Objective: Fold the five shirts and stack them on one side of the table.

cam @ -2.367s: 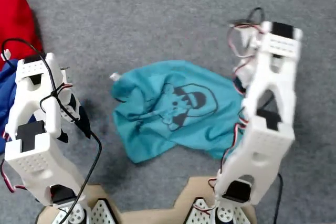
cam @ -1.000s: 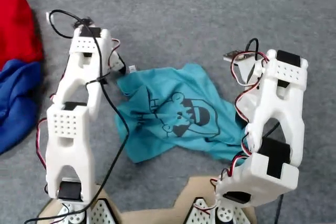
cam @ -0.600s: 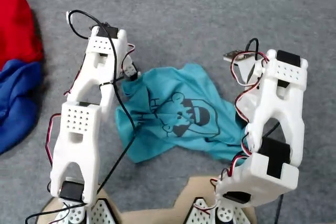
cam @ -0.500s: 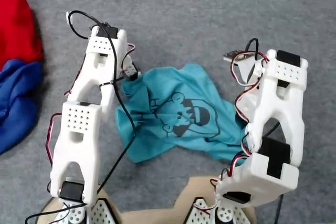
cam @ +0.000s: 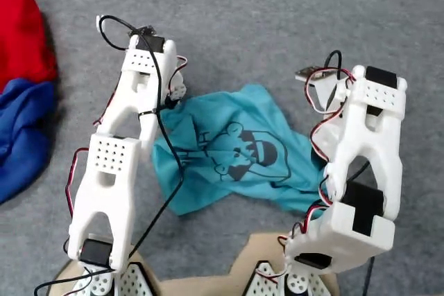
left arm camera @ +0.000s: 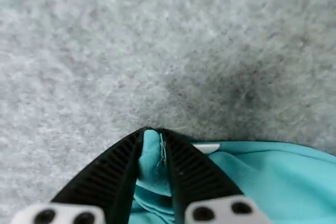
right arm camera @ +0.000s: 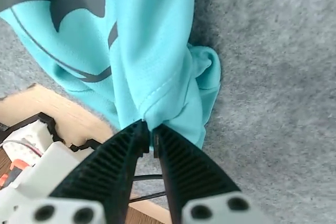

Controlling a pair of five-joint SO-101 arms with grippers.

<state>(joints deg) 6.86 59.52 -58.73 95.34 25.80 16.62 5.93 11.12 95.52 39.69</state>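
Note:
A crumpled teal shirt (cam: 232,149) with a dark skull print lies on the grey felt between the two arms. My left gripper (left arm camera: 152,135) is shut on the shirt's far left corner, teal cloth (left arm camera: 252,182) pinched between its black fingers (left arm camera: 113,169). From above, that gripper (cam: 173,98) sits at the shirt's upper left edge. My right gripper (right arm camera: 148,126) is shut on a fold of the shirt (right arm camera: 152,40) at its near right edge; in the high view the white arm (cam: 364,157) hides that grip.
A red shirt (cam: 24,29) and a blue shirt (cam: 24,136) are heaped at the table's left edge. A wooden base plate (cam: 250,268) lies at the front edge under both arms. Grey felt (cam: 277,25) stretches behind the teal shirt.
The left arm swung in from the left side and took the shirt's far left corner. The right arm has held still for the last second.

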